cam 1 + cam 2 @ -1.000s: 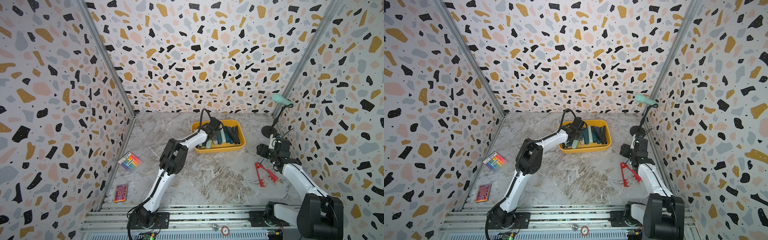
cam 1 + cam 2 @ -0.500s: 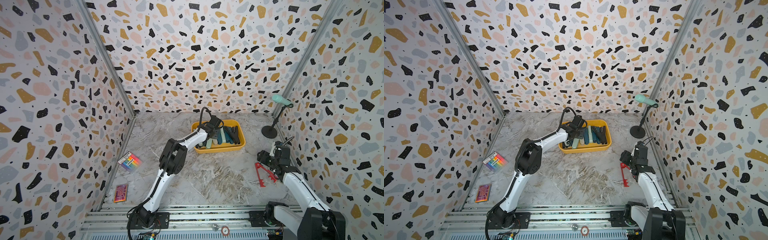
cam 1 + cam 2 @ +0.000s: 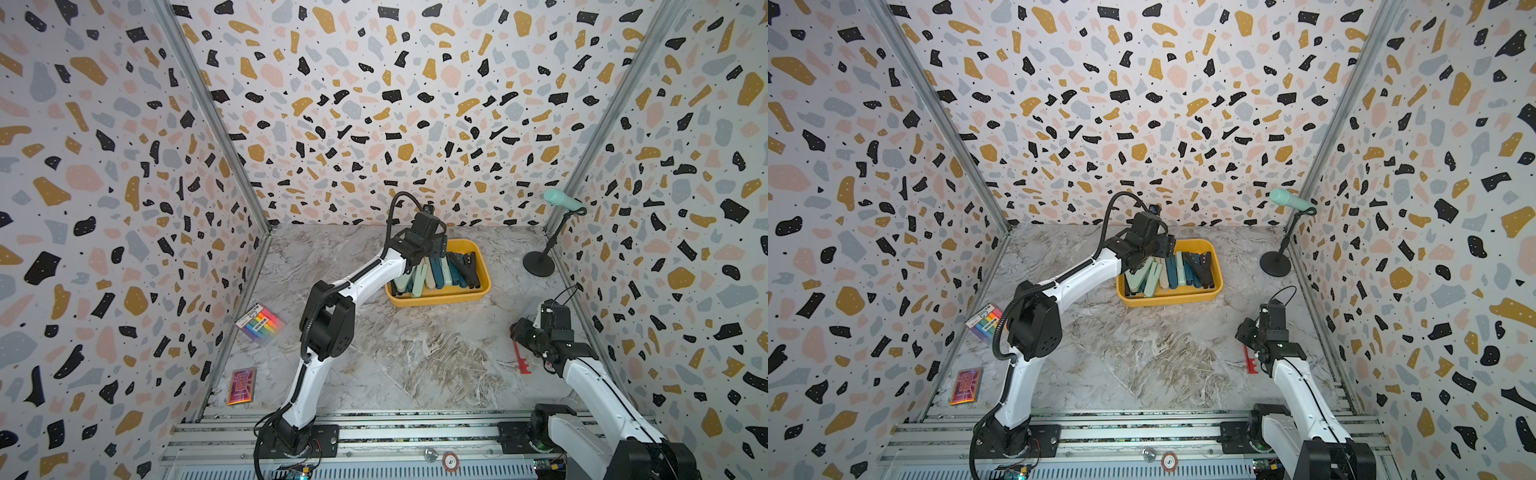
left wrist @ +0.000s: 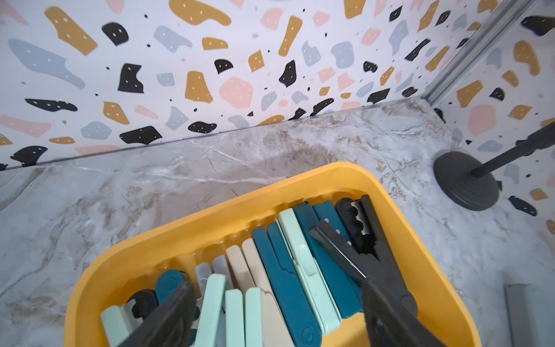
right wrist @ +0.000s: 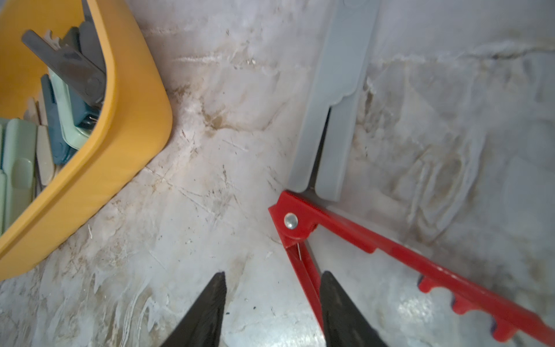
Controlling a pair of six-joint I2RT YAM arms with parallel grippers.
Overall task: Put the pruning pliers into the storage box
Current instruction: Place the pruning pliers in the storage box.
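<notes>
The yellow storage box [image 3: 436,300] stands at the back of the table and holds several pruning pliers [image 3: 436,272] in teal, mint, beige, grey and black. My left gripper [image 4: 276,288] hangs over the box's left half, open wide, with nothing between its fingers. Red pruning pliers [image 3: 523,361] lie spread open on the table at the right. My right gripper [image 5: 274,275] is low over them, open, and one red arm [image 5: 303,270] runs just inside one finger. Grey pruning pliers [image 5: 333,99] lie on the table just beyond the red hinge.
A mint microphone [image 3: 563,201] on a black stand [image 3: 540,264] occupies the back right corner. A rainbow-striped packet [image 3: 261,324] and a pink card [image 3: 242,385] lie along the left wall. The right wall is close behind my right arm.
My left gripper has opened wide above the box. My right gripper has come forward and down onto the red pliers, and its jaws have narrowed.
</notes>
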